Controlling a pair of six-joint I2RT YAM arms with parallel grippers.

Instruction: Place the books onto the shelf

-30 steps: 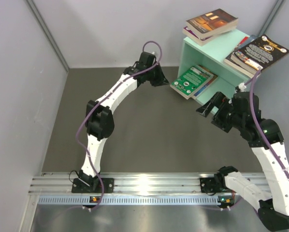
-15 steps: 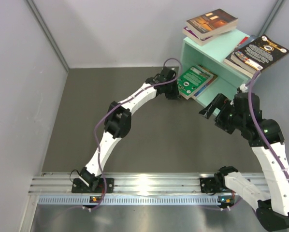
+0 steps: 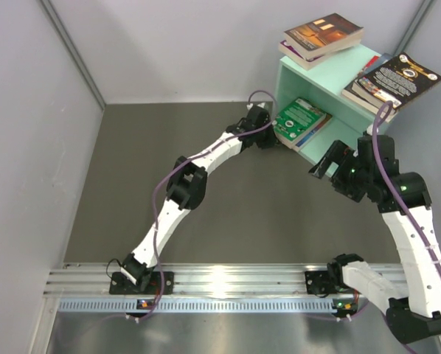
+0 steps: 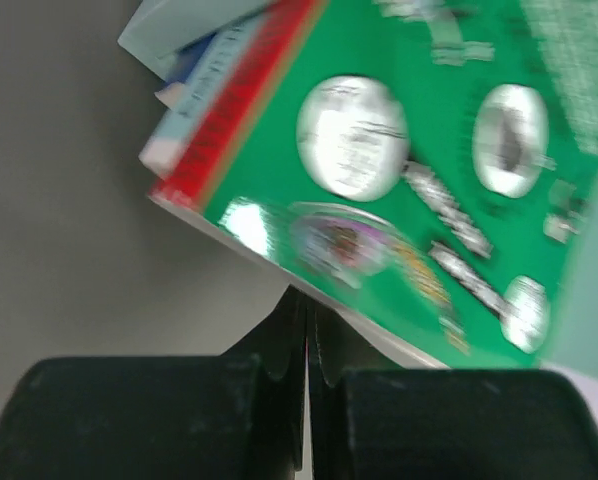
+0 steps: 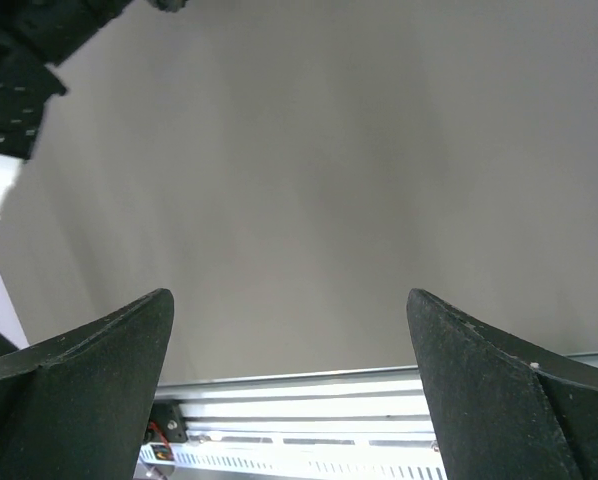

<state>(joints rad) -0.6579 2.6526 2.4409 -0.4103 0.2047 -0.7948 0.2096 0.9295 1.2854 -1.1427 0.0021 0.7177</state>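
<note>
The mint-green shelf (image 3: 335, 77) stands at the back right, open face toward the arms. A green book (image 3: 298, 118) lies inside on a slanted stack that sticks out of the opening. On the shelf's top rest a brown book (image 3: 324, 33) over a purple one (image 3: 298, 53), and a black book (image 3: 394, 77) over others. My left gripper (image 3: 272, 140) is shut, its tips (image 4: 306, 300) against the green book's (image 4: 429, 150) near edge; a red-spined book (image 4: 229, 130) shows beneath. My right gripper (image 3: 322, 161) hangs open and holds nothing, just in front of the shelf.
Grey walls close in the dark table (image 3: 228, 199) on the left and back. The right wrist view shows bare table between its fingers (image 5: 99, 370) and the aluminium rail (image 5: 299, 400) at the near edge.
My left arm has stretched right toward the shelf, and the green book's stack has slid deeper into the opening. The right arm has shifted slightly.
</note>
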